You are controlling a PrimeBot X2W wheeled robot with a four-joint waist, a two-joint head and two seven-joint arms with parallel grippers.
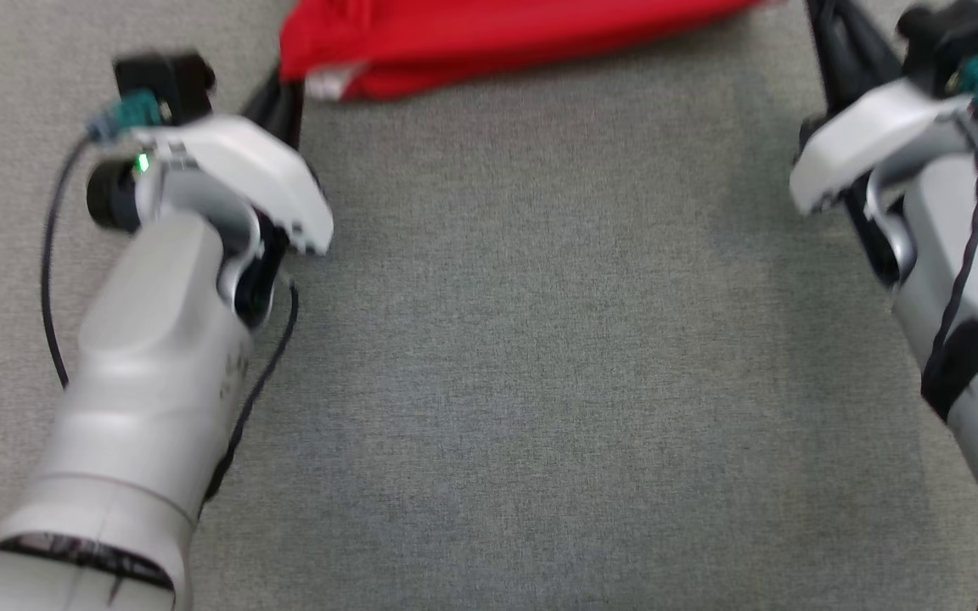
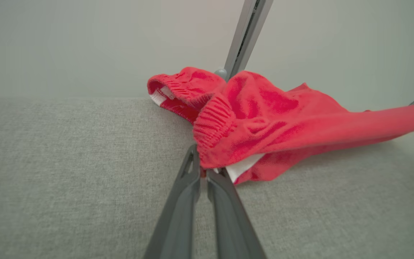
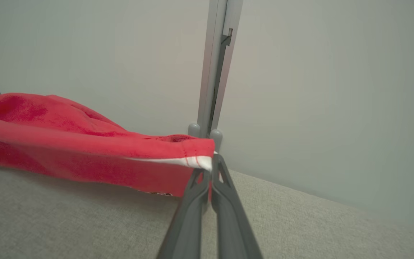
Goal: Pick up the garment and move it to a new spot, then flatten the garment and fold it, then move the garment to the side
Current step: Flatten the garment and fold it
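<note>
The garment (image 1: 489, 38) is red fleece with elastic cuffs and a white lining, stretched across the far edge of the grey cloth table (image 1: 557, 356). My left gripper (image 2: 203, 171) is shut on the garment (image 2: 264, 122) just below a ribbed cuff. In the right wrist view my right gripper (image 3: 208, 169) is shut on a hemmed corner of the garment (image 3: 84, 151), where a white edge shows. The cloth hangs slightly lifted between the two grips. In the head view both forearms flank the table, and the fingertips lie near the top edge.
A pale wall stands just behind the table. A grey metal post (image 3: 216, 72) rises at the table's far edge, seen as a grey metal post (image 2: 244, 36) behind the garment in the left wrist view. Bare grey cloth lies between my arms.
</note>
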